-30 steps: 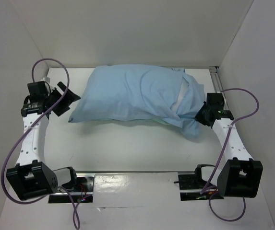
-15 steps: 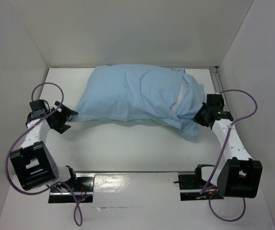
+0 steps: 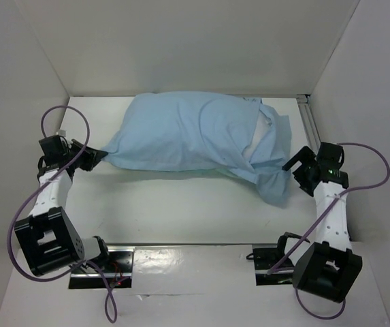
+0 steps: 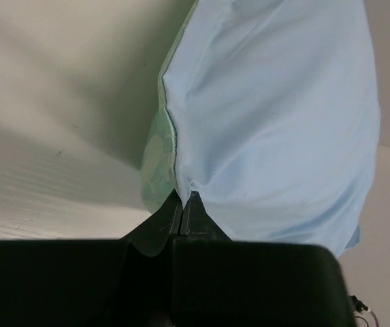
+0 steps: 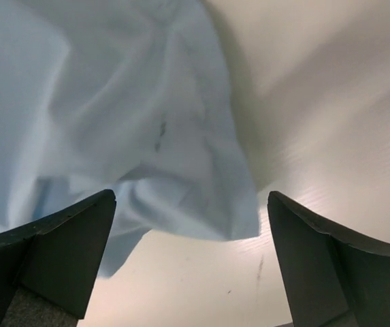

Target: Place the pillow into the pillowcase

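Left wrist view: left gripper (image 4: 182, 199) clamped on a corner of the pillowcase (image 4: 276, 122). Right wrist view: right gripper (image 5: 191, 204) jaws wide apart, holding nothing, with the loose cloth end just ahead. The pillow (image 3: 252, 148) shows white at that end.

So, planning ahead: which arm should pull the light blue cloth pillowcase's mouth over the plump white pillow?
Right, probably: right end effector is open beside that mouth; left end effector grips the pillowcase by its far corner.
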`<state>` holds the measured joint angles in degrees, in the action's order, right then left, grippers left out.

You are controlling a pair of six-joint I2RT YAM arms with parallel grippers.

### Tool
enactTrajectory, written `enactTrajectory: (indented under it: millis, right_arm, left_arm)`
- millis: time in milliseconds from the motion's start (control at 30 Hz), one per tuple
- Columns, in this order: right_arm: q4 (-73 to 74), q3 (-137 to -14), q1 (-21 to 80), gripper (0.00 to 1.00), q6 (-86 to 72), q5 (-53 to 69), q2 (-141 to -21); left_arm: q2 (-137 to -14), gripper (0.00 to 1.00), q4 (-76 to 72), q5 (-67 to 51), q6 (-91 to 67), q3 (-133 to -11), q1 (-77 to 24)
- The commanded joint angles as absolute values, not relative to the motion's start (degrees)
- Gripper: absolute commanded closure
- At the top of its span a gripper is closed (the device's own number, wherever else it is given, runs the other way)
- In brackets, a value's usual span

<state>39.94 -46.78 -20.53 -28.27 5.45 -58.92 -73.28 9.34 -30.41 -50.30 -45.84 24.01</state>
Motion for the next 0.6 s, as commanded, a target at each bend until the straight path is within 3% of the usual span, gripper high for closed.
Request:
enactTrajectory:
  millis: [0,267,367,433,500,567]
  right_arm:
    - [44.3,-43.7,-20.48,0.0,-27.41,13.86,-56.43]
    - [34.82,-35.95,-19.95,0.0,-32.51,17.4,-55.9]
    - [26.83,-32.53,-17.77,0.1,-35.93,16.71,-56.95]
    - [21.28,-31.9,-16.62,0.5,-37.08,16.7,-58.27]
    - [19.26,-34.0,-15.92,0.99,-37.09,17.57,-59.32]
    - [19.25,-42.16,-15.38,1.0,-37.09,18.36,-61.17]
  left_arm:
    - [-72.51,1.0,7.56,-31.55,-51.59,-46.05,24.43]
    - [-73.04,1.0,7.73,-32.87,-52.29,-48.95,24.43]
    - [-73.04,1.0,7.21,-32.87,-52.9,-48.35,24.43]
    - [-72.51,1.0,6.68,-32.87,-53.53,-48.34,24.43]
    - [-72.51,1.0,5.64,-34.96,-57.63,-48.34,24.43]
    - [-73.03,1.0,4.48,-36.73,-61.07,-51.4,23.82]
